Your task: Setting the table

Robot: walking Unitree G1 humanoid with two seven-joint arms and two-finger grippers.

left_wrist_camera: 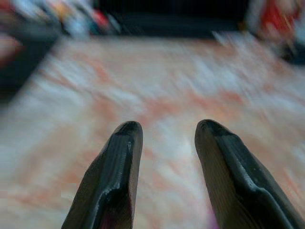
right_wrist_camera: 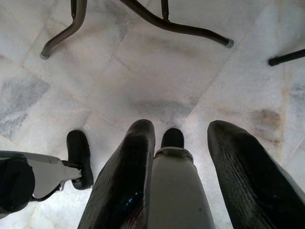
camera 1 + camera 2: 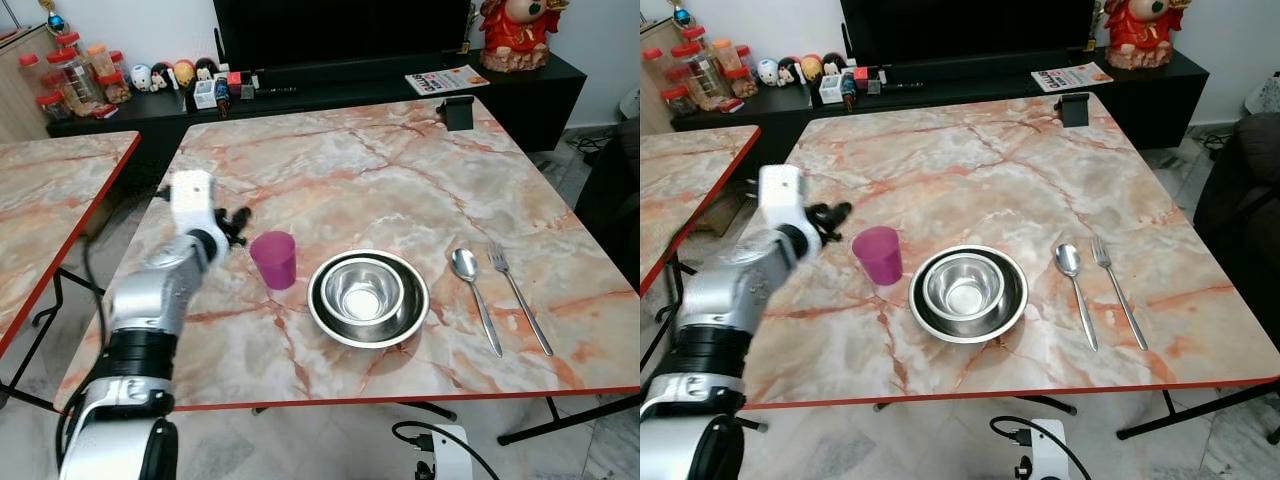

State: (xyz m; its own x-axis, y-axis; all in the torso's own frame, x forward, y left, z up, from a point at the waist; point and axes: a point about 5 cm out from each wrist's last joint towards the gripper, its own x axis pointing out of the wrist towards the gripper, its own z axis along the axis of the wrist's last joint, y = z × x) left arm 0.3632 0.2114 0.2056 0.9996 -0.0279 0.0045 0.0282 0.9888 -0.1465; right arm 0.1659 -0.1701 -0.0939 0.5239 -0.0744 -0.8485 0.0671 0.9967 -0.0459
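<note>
Left wrist view is all motion blur, just marble smear past the left gripper (image 1: pixel 164 138), fingers spread and holding nothing, just beside the purple cup (image 3: pixel 274 259) near the table's (image 3: pixel 400 160) left edge. Bowl (image 3: pixel 368 297), spoon (image 3: pixel 474 296) and fork (image 3: pixel 518 295) line the front edge. Right gripper (image 2: pixel 181 143) hangs released over pale floor tiles (image 2: pixel 143 81)

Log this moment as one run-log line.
left gripper: open, beside purple cup | right gripper: open, idle over floor | bowl, spoon, fork placed
</note>
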